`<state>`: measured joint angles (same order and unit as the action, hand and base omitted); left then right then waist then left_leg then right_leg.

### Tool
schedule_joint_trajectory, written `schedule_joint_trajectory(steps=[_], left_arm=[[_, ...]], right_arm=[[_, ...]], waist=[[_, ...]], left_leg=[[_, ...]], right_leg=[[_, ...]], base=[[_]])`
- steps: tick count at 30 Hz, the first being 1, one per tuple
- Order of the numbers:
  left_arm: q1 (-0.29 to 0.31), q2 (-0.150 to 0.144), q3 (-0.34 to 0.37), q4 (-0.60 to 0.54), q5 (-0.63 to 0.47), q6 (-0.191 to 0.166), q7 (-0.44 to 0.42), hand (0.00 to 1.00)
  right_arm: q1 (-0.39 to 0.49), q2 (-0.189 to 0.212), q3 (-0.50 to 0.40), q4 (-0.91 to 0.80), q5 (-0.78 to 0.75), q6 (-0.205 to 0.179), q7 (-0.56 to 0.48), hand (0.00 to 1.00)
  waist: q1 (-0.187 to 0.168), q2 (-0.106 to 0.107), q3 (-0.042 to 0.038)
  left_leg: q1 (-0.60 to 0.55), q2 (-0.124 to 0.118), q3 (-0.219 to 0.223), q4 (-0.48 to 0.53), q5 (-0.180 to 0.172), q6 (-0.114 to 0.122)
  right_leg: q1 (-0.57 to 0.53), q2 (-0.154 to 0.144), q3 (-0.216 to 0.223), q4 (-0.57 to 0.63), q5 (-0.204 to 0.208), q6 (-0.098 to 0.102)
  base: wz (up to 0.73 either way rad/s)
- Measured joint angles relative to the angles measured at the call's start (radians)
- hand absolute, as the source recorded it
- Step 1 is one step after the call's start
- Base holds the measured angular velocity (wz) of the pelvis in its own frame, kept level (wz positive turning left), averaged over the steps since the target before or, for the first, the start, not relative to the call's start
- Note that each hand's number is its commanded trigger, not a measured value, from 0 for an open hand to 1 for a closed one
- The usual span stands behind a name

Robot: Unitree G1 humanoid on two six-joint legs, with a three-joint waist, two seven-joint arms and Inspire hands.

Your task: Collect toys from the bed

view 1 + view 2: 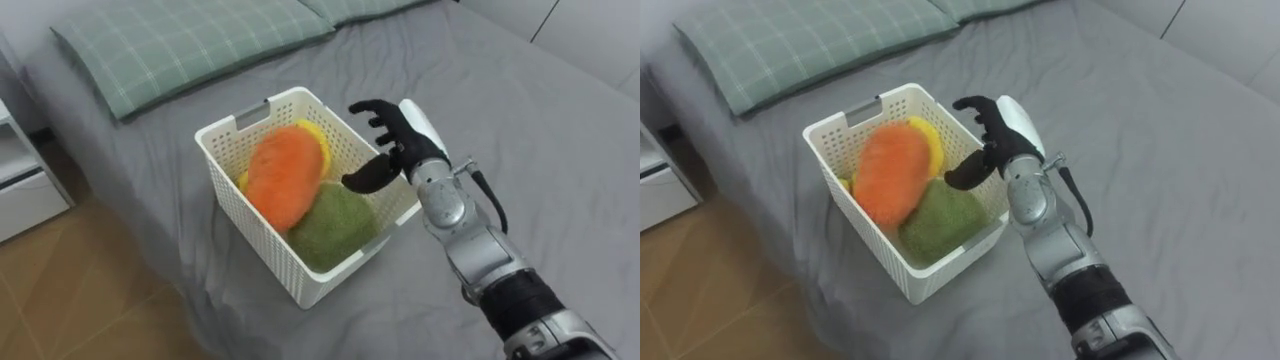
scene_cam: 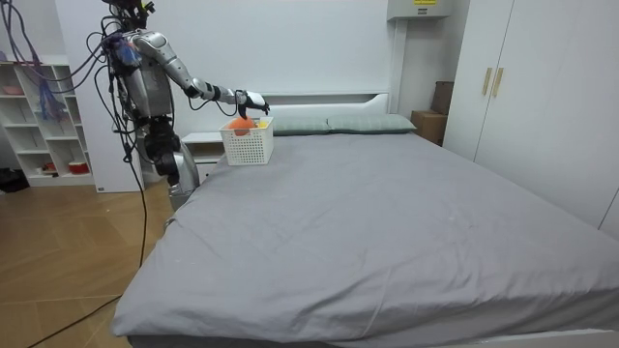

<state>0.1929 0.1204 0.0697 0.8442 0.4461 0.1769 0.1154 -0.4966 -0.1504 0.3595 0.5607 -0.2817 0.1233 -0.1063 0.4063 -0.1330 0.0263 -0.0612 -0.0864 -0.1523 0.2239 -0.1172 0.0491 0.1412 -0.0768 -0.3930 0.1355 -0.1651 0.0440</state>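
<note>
A white slatted basket [image 1: 232,210] [image 1: 840,202] [image 2: 248,145] stands on the grey bed near its edge. Inside lie an orange plush toy [image 1: 283,175] [image 1: 886,171], a green plush toy [image 1: 338,224] [image 1: 940,221] and a yellow one [image 1: 318,143] [image 1: 929,140] behind the orange. My right hand [image 1: 392,140] [image 1: 992,138] hovers over the basket's right rim, fingers spread and relaxed, holding nothing. In the room view I stand at the bed's side by the headboard, right arm stretched to the basket, my right hand [image 2: 250,99] above it.
A green checked pillow [image 1: 180,45] [image 1: 800,38] lies behind the basket; a second pillow [image 2: 368,123] sits beside it. A white nightstand [image 1: 25,180] stands on the wooden floor to the left. A wardrobe [image 2: 522,87] rises at the room view's right.
</note>
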Motion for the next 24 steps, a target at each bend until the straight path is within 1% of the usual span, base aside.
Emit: schedule_joint_trajectory(steps=[3, 9, 13, 20, 22, 24], left_arm=[[-0.001, 0.002, -0.016, -0.002, 0.000, -0.002, 0.002, 0.00], [-0.002, 0.002, -0.015, -0.002, 0.000, -0.002, 0.003, 0.00], [-0.003, 0.002, -0.016, -0.002, 0.000, -0.002, 0.003, 0.00], [-0.007, 0.003, -0.015, -0.001, -0.001, -0.002, 0.003, 0.00], [-0.015, 0.006, -0.015, 0.023, -0.001, -0.004, 0.003, 0.00], [-0.024, 0.006, -0.011, 0.050, -0.001, -0.002, 0.003, 0.00]], right_arm=[[0.000, 0.000, 0.012, 0.031, 0.000, -0.001, 0.000, 0.00], [0.000, 0.000, 0.012, 0.058, 0.002, -0.001, 0.000, 0.00], [0.000, 0.000, 0.012, 0.059, 0.002, -0.001, 0.000, 0.00], [0.000, 0.000, 0.011, 0.055, 0.001, -0.001, -0.001, 0.00], [0.000, -0.002, 0.009, 0.047, 0.001, -0.002, -0.001, 0.00], [0.000, -0.008, 0.000, 0.046, 0.002, -0.015, -0.001, 0.00]], waist=[[-0.002, -0.003, -0.0003], [-0.010, -0.004, -0.0005], [-0.015, -0.004, -0.0003], [-0.024, -0.002, -0.0003], [-0.030, -0.001, -0.0010], [-0.039, 0.002, -0.0015]], left_leg=[[0.000, 0.000, 0.001, 0.000, 0.000, 0.000], [0.004, 0.002, 0.010, -0.001, 0.000, 0.000], [0.007, 0.003, 0.013, -0.001, -0.001, 0.000], [0.006, 0.004, 0.013, -0.001, -0.001, 0.000], [0.006, 0.004, 0.014, -0.001, -0.001, 0.001], [0.005, 0.004, 0.015, -0.001, -0.001, 0.001]], right_leg=[[0.000, 0.000, 0.004, 0.000, 0.000, 0.000], [0.001, 0.001, 0.011, 0.000, 0.000, 0.000], [0.001, 0.001, 0.021, 0.000, 0.000, 0.000], [-0.001, 0.001, 0.024, 0.000, 0.000, 0.000], [-0.001, 0.001, 0.028, 0.000, 0.000, 0.000], [-0.003, 0.001, 0.033, 0.000, 0.000, 0.000]], base=[[0.00], [-0.03], [-0.02], [0.00], [0.00], [-0.02]])
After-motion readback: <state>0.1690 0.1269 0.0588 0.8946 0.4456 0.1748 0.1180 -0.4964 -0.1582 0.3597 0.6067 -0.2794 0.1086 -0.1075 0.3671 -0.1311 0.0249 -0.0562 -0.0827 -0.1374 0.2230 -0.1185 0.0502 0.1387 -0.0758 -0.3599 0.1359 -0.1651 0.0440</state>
